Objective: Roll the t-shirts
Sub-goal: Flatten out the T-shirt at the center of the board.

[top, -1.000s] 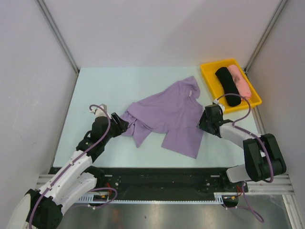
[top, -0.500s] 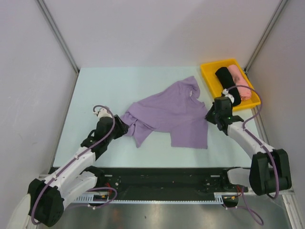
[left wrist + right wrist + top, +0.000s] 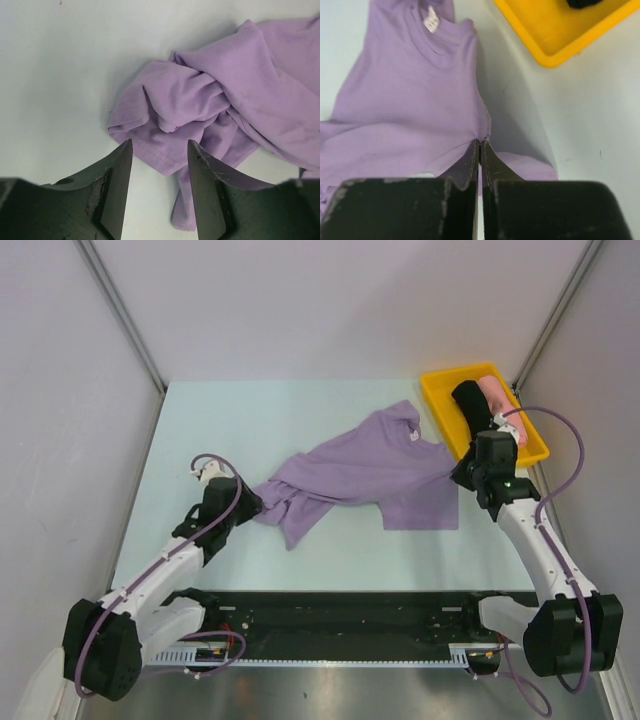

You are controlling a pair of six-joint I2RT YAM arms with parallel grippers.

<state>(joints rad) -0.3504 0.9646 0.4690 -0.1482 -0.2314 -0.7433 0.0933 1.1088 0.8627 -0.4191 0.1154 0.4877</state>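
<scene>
Right gripper (image 3: 480, 146), clamped on the lavender t-shirt (image 3: 405, 90) beside the yellow tray (image 3: 555, 42), should pull slowly, keeping the cloth flat.

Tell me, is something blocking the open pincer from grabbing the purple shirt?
No, nothing visible is. The left pincer is open right at the bunched edge of the t-shirt, with only bare table around it. The right pincer is shut on the shirt's other side.
</scene>
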